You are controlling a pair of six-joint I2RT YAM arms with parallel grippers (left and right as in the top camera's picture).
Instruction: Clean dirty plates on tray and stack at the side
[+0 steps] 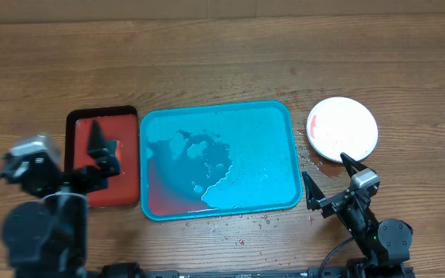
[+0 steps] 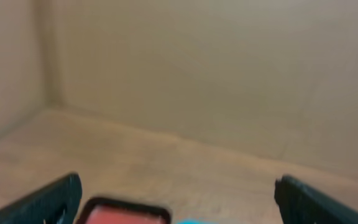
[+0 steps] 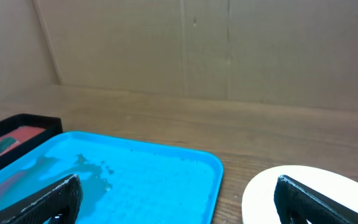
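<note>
Plates (image 1: pixel 342 129) far right on surface (image 1: pixel 222 54), clear of tray (image 1: pixel 253 147) (stack count unclear, top one faintly pink). Left tool (image 1: pixel 99 157) wide open, empty, over red tray (image 1: pixel 127 181). Tray wet, plateless. Right tool (image 1: pixel 329 180) wide open, empty, well above plate height: back off straight, don't nudge rim.

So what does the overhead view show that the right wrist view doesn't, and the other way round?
Overhead only: the left gripper, open, and wet spatter on the table by the white plate. Right wrist only: the beige wall behind. Both: the red tray, the wet turquoise tray, that plate and the open right gripper.
</note>
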